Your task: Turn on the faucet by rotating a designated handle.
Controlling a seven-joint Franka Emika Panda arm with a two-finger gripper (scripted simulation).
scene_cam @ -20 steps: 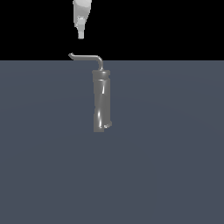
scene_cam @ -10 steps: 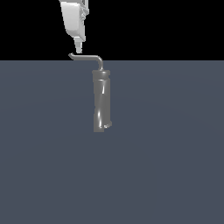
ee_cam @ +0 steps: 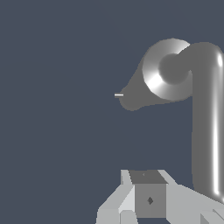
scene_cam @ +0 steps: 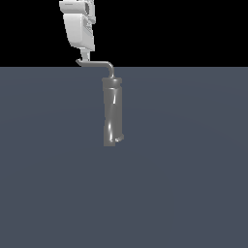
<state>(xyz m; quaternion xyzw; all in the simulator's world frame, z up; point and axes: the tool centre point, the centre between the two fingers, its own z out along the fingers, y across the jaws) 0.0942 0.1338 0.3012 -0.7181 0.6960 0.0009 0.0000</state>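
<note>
Standing upright on the grey surface (scene_cam: 184,193), the faucet (scene_cam: 112,116) carries its thin handle (scene_cam: 97,63) on top, reaching toward the exterior view's left. The gripper (scene_cam: 85,57) hangs just above the handle's upturned tip; whether its fingers are parted or closed cannot be told. Glossy, stiff and slim, the rod looks slippery, so pressing near the tip, far from the column, should give the best leverage.

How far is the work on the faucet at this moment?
Done: the claw has come down to the free end of the handle. In hand: it sits right at that tip; the views do not show if it presses or grips. Left: the handle must be rotated on the faucet; no water shows.
</note>
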